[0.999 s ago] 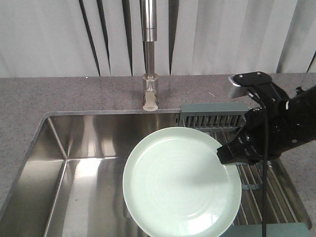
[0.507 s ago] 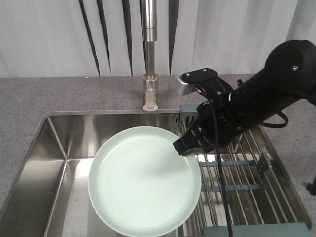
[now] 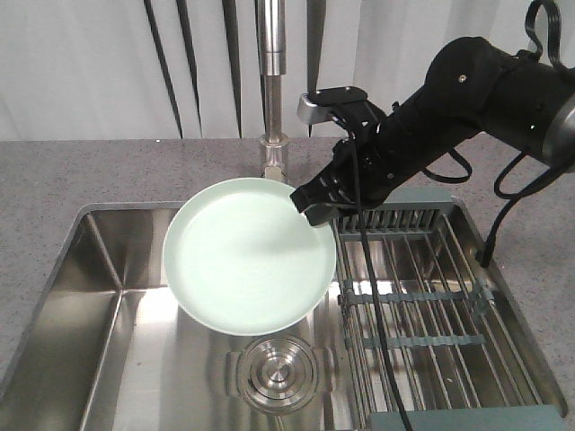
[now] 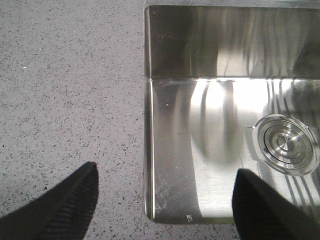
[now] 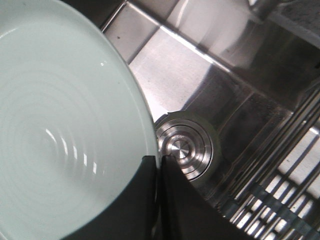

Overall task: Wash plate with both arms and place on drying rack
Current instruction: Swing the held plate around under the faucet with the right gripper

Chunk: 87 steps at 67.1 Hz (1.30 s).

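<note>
Treat the plate (image 5: 60, 125) as rigid, glossy and breakable, likely slick once wet, and heavy enough to lever hard against a one-edge hold. Take hold at the low raised rim only, one pad on top and one underneath, and plan on steadying the opposite edge with the second arm during washing. At the right gripper (image 5: 159, 164): jaws closed down to the thickness of the rim, pinching the plate's edge, plate cantilevered away from the fingertips, tilted and held clear of the basin floor. At the left gripper (image 4: 166, 171): fingers spread wide, gripping nothing and touching nothing visible, poised above the corner of the sink (image 4: 148, 125) next to the speckled countertop (image 4: 60, 75). Directly below the right fingertips: the round steel drain (image 5: 184, 147), seen right beside the plate's rim. Beside the right gripper, on its wrist side: the drying rack (image 3: 422, 296), rods bare, placement not yet done. Beyond the right gripper: the faucet (image 3: 272, 90), near the plate's far rim, with no visible stream of water.
</note>
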Tool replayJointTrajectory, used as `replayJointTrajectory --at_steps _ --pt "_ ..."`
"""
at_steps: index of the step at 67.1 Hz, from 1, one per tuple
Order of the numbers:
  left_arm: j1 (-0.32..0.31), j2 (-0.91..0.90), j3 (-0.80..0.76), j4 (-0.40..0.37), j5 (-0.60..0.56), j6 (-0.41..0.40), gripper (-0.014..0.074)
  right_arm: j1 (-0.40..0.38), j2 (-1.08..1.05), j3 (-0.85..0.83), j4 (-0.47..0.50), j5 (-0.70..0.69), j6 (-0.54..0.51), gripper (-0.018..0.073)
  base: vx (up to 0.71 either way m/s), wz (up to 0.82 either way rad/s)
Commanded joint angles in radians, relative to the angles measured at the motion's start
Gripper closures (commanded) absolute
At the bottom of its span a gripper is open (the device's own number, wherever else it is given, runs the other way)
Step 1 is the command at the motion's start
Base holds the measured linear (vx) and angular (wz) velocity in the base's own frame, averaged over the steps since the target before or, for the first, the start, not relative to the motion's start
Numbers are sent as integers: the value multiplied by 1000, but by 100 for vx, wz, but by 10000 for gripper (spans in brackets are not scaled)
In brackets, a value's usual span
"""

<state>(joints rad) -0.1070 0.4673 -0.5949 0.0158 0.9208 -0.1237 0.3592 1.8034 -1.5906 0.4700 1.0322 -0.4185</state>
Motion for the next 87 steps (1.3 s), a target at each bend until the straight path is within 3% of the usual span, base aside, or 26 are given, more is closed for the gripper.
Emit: replayJointTrajectory --at_steps 1,17,31,57,73,87 --pt "0 4 -24 1 -54 -8 81 -45 -36 -52 30 -34 -1 561 0 0" --pt "1 4 -24 1 -55 -8 81 -123 -58 -41 13 -25 -2 561 0 0" --pt "1 5 -24 1 -55 -8 81 -165 -166 108 4 -98 -10 561 0 0" --pt "1 5 -24 1 -55 -8 81 -162 -355 379 22 -153 -9 561 0 0" --pt "1 5 -24 1 -55 -8 81 -103 -406 480 25 -184 9 561 0 0" --pt "1 5 -24 1 -55 -8 81 7 -402 480 24 -249 63 561 0 0"
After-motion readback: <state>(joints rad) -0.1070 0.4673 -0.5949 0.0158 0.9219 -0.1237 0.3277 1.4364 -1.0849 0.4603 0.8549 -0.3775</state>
